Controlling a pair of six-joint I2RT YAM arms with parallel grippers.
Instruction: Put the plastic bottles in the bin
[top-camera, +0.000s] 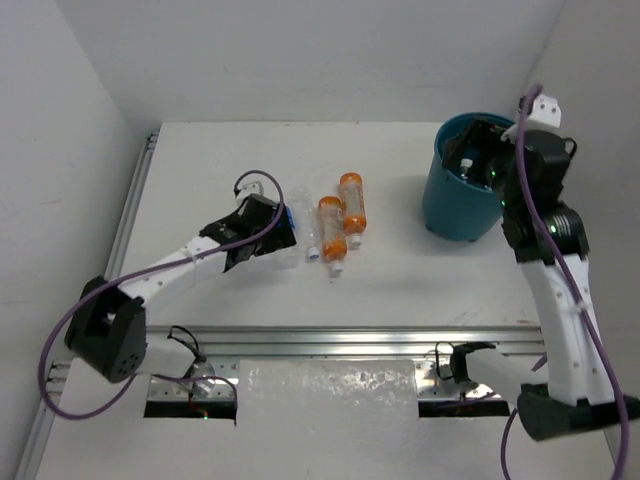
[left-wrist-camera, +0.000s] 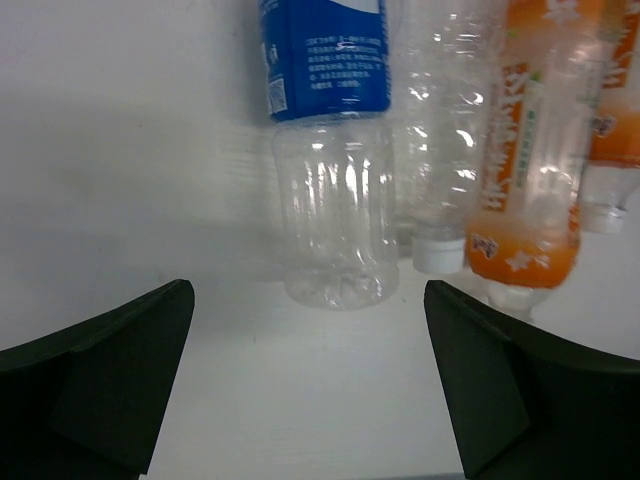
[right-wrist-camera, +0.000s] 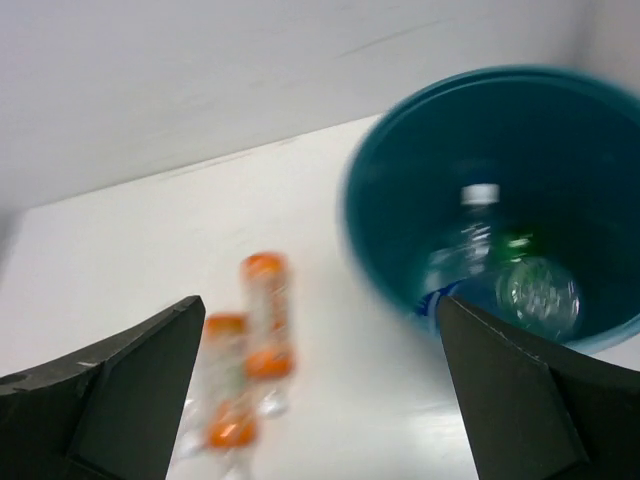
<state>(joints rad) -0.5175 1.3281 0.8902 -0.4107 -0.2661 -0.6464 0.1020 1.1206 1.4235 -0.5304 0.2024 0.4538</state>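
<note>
While 4 plastic bottles are found lying on the counter (1 blue-labelled bottle, 1 plain clear bottle, 2 orange bottles), about 3 more are seen, blurred, inside the bin; the left fingers and right fingers are held apart, empty

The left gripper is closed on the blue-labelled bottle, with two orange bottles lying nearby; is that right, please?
Not quite: the left gripper is open, short of the blue-labelled bottle, as the left wrist view shows; two orange bottles do lie nearby.
</note>
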